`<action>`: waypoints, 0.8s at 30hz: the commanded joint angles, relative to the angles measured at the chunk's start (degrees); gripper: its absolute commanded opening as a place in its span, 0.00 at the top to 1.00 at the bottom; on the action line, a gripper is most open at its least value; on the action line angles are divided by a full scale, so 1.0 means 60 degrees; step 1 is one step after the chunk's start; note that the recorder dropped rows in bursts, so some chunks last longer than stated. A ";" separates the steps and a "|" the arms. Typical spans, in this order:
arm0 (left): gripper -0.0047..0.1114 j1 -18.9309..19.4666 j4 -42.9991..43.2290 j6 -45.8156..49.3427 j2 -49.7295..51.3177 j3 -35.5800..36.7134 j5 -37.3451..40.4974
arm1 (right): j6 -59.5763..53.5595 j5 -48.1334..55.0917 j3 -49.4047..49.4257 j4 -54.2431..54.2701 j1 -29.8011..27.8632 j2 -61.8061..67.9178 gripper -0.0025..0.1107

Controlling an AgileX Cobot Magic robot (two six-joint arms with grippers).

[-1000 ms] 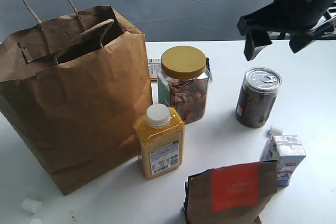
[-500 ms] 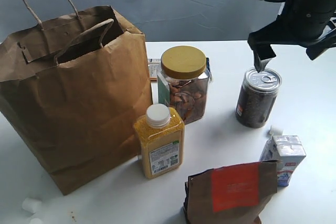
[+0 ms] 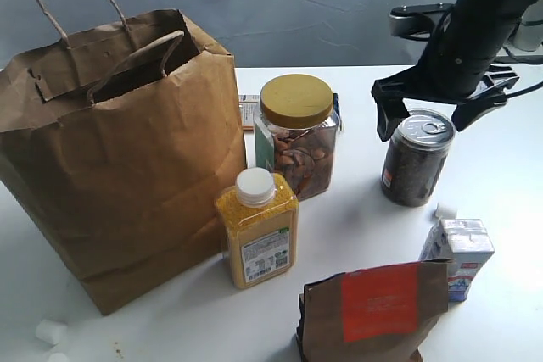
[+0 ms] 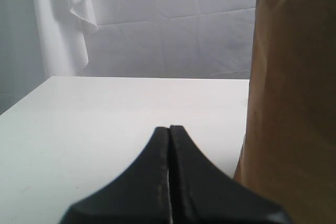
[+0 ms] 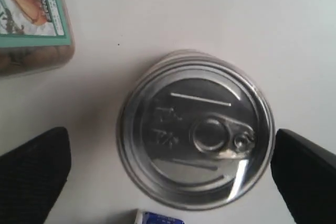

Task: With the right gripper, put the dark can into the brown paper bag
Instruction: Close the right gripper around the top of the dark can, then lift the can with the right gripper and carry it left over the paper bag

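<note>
Surrounding items: a yellow-lidded nut jar point(image 3: 297, 137) is seen between the dark can point(image 3: 416, 158) and the brown paper bag point(image 3: 119, 175); a yellow bottle point(image 3: 257, 231) is stood in front of the jar; a small carton point(image 3: 458, 256) and a brown pouch point(image 3: 373, 311) are placed by the near-right corner of the counter point(image 3: 356, 226).
Can: stood upright toward the right edge, lid up.
Right gripper point(image 3: 424, 116): spread wide, held over the can, fingers point(image 5: 31, 174) flanking the lid, clear gaps seen.
Bag: open-topped, at the left edge.
Left gripper point(image 4: 169, 129): pressed together, empty, beside the bag.
</note>
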 commanded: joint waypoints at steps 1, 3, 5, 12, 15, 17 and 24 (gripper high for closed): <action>0.96 -0.0053 0.0024 -0.0033 -0.0033 0.0034 -0.0049 | -0.0145 -0.0447 -0.0066 -0.0156 -0.0047 0.0440 0.14; 0.96 -0.0053 0.0024 -0.0033 -0.0033 0.0034 -0.0049 | -0.0129 -0.0591 -0.0066 -0.0381 -0.0047 0.0548 0.14; 0.96 -0.0053 0.0024 -0.0033 -0.0033 0.0034 -0.0049 | -0.0085 -0.0611 -0.0066 -0.0444 -0.0047 0.0622 0.18; 0.96 -0.0053 0.0024 -0.0033 -0.0033 0.0034 -0.0049 | 0.0208 -0.0826 -0.0066 -0.0444 -0.0047 0.0664 0.66; 0.96 -0.0053 0.0024 -0.0033 -0.0033 0.0034 -0.0049 | 0.0309 -0.0786 -0.0066 -0.0444 -0.0047 0.0664 0.89; 0.96 -0.0053 0.0024 -0.0033 -0.0033 0.0034 -0.0049 | 0.0329 -0.0681 -0.0066 -0.0444 -0.0047 0.0642 0.98; 0.96 -0.0053 0.0024 -0.0033 -0.0033 0.0034 -0.0049 | 0.0421 -0.0029 -0.0066 -0.0838 -0.0047 -0.0110 0.98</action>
